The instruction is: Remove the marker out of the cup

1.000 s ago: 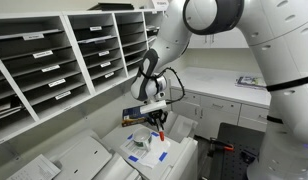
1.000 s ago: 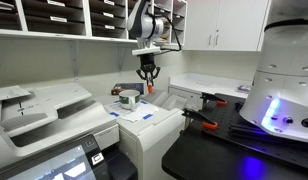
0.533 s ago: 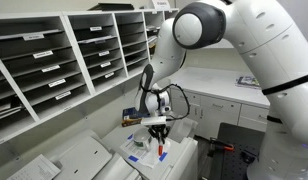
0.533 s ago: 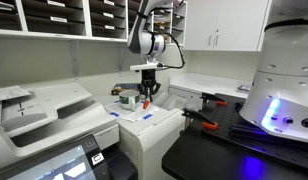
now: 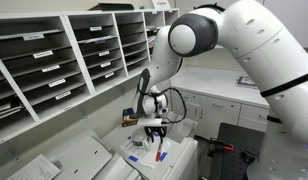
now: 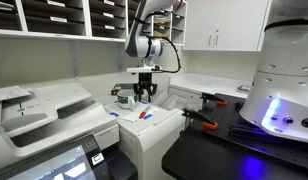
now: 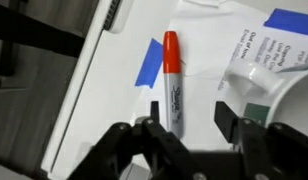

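The marker (image 7: 172, 85), grey with a red cap, lies flat on the white printer top (image 7: 124, 100) beside a blue tape patch. It also shows in both exterior views (image 5: 161, 154) (image 6: 145, 114). My gripper (image 7: 190, 112) is open just above it, with the marker's lower end near the left finger and nothing between the jaws. The pale cup (image 7: 277, 98) stands upright to the right of the gripper, with only part of its rim in the wrist view. In both exterior views the gripper (image 5: 156, 135) (image 6: 144, 96) hovers low between the cup (image 6: 127, 99) and the marker.
Blue tape patches (image 7: 150, 62) and printed labels lie on the printer top. Mail-slot shelves (image 5: 54, 55) stand behind. A black table (image 6: 224, 140) with red-handled tools lies beside the printer. The printer lid edge (image 7: 79, 90) drops off to the left.
The gripper came down with the marker and opened. The marker now lies flat on the printer top, free of the fingers.
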### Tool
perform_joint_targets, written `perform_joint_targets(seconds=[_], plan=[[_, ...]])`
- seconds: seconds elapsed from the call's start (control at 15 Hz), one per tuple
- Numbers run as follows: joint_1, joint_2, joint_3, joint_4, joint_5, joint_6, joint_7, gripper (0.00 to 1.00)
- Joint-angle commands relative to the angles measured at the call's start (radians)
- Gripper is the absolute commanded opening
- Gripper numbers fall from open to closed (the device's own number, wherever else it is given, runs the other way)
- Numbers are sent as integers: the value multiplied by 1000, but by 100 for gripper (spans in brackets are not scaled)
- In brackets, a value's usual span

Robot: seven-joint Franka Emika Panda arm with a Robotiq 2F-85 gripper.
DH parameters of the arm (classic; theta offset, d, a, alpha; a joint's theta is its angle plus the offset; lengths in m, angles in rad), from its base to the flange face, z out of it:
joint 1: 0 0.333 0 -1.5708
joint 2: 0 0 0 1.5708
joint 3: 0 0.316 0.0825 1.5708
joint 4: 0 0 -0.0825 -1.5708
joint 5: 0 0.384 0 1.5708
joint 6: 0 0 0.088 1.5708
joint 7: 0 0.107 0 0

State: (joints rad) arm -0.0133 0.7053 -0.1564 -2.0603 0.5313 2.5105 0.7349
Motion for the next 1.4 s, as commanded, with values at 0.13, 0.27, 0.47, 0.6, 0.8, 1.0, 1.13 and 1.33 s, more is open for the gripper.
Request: perform_joint_targets(seconds=[0.13, 0.27, 0.47, 0.6, 0.8, 1.0, 1.13, 1.33], plan=[[40, -114, -36, -54, -151, 15, -47, 100], [59, -159, -51, -79, -221, 33, -59, 100], [81, -216, -66, -104, -318, 18, -50, 100], [88, -245, -71, -123, -366, 12, -44, 100], [98, -271, -78, -140, -427, 1, -25, 100], [99, -282, -78, -150, -459, -2, -20, 100], [101, -285, -78, -156, -473, 5, -15, 100], [105, -285, -75, -160, -477, 13, -12, 100]])
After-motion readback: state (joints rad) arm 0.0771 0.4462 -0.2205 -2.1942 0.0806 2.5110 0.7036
